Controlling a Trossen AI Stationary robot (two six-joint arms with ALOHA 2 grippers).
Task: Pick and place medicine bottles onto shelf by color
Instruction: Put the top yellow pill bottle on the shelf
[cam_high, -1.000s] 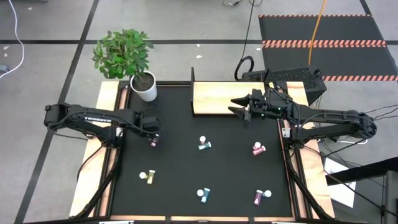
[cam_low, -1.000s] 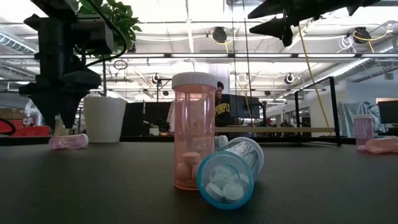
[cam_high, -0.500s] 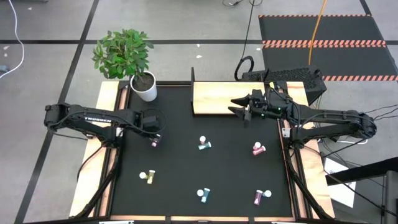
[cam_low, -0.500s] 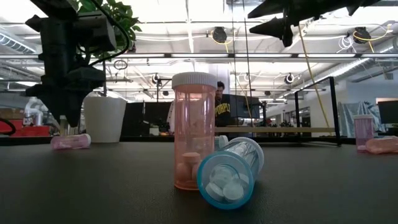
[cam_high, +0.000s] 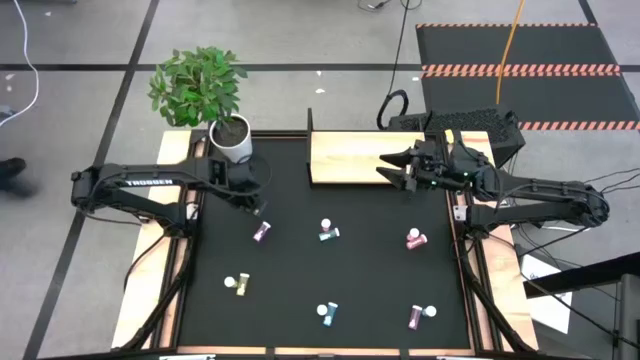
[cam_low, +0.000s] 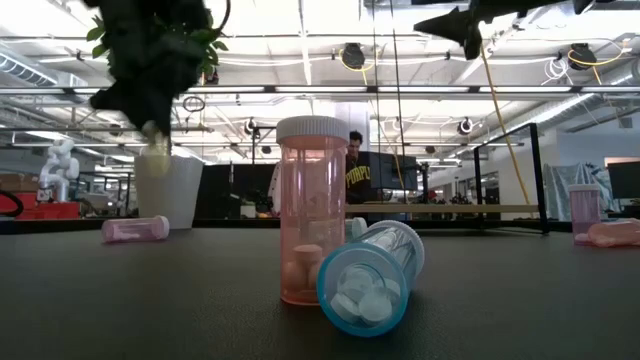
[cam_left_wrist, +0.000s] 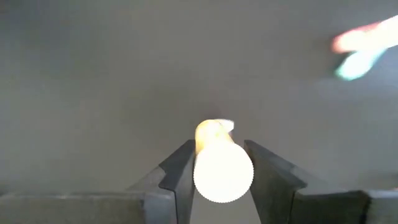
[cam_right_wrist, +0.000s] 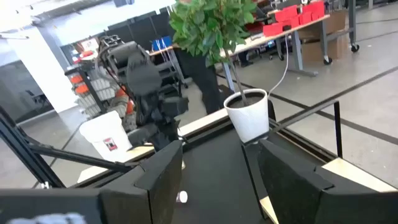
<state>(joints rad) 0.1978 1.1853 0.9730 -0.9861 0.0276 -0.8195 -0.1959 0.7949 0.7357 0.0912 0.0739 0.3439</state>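
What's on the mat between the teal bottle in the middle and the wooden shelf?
An upright white-capped bottle: in the high view, only bare black mat separates it from the shelf.

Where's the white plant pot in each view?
High: white plant pot at the table's far-left corner.
Low: left of centre, beyond the table.
Left wrist: not in it.
Right wrist: across the table, at its edge.
Shared landmark: the green plant in it.
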